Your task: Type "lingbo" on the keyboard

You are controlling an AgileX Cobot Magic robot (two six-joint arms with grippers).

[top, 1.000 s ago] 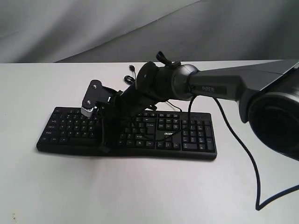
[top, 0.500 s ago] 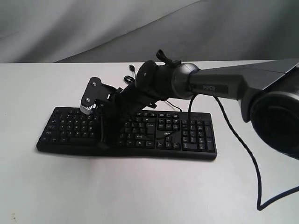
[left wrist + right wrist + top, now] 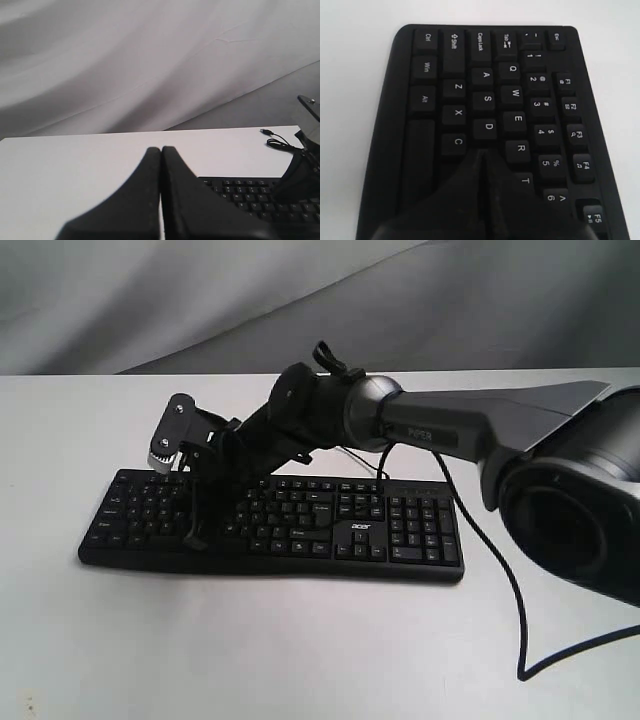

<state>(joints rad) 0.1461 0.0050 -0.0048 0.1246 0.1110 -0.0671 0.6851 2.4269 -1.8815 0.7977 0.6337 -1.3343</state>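
The black keyboard lies across the middle of the white table, its acer logo facing the camera. My right arm reaches over it from the right. The right gripper is shut with nothing in it, pointing down at the keyboard's left letter block. In the right wrist view the right gripper sits just past the D key, between the C key and the R key; whether it touches a key is unclear. The left gripper is shut and empty, over bare table beside the keyboard.
The keyboard's thin cable and USB plug lie behind it on the white table. My right arm's own black cable hangs down and loops at the right. A grey cloth backdrop closes off the back.
My right arm has moved slightly left along the keyboard, keeping its shut gripper over the left letter block.
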